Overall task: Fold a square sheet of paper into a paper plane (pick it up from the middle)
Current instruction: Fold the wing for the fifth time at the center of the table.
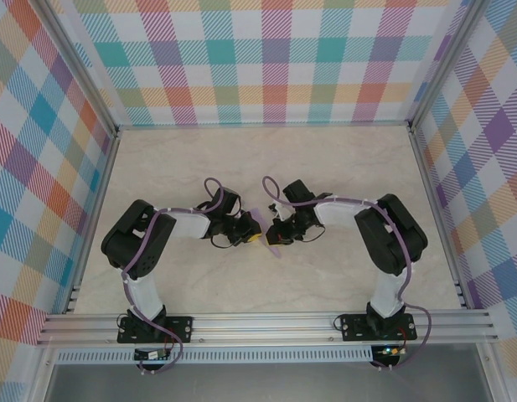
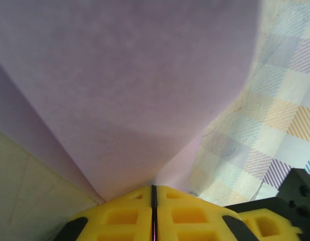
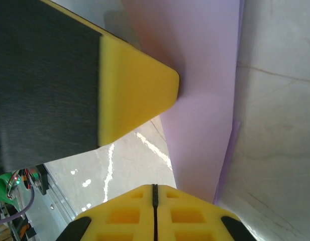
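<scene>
**Left claw [image 2: 153, 188] clamped on paper [image 2: 134, 90], folding well along**

Table [image 1: 157, 276] first: a pale, marble-look top, with both claws meeting tip to tip over its middle. The paper hangs just above the table's middle, clear of the surface. It is a narrow bent lavender sheet, and the right wrist view shows a second layer along one edge, so it looks folded already. The left claw's jaws are pressed fully together, and the sheet rises straight out of their seam. The right claw [image 3: 155, 187] is closed tight too. The sheet's lower edge runs into its tips, so it seems to nip the paper as well, though the bite itself is hidden. Pick-up is done, I judge. A long, narrow dart shape already shows, so much of the creasing is done.
</scene>
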Controlling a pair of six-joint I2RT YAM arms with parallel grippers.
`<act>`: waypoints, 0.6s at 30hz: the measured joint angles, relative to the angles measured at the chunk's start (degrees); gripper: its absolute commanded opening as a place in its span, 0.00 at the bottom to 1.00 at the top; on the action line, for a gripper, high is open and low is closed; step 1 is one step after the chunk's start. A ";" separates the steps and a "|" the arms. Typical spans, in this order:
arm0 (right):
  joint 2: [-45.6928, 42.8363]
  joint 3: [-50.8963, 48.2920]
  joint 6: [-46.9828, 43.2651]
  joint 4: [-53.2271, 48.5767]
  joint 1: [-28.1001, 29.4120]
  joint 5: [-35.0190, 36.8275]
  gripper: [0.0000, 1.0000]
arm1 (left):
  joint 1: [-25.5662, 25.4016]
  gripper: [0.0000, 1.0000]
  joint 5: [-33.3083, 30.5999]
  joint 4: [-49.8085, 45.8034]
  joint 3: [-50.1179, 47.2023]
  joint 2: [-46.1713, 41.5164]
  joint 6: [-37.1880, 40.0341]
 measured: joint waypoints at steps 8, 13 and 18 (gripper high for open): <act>1.95 0.00 -0.09 0.00 0.04 -1.03 0.06 | 0.00 0.09 -0.02 -0.02 0.00 0.00 0.00; 2.19 -0.13 -0.48 0.04 0.04 -1.27 0.06 | 0.00 0.09 -0.04 -0.07 0.00 0.00 0.02; 2.19 -0.96 -0.94 0.61 0.04 -1.66 0.06 | 0.00 0.09 -0.09 -0.46 0.22 0.07 0.02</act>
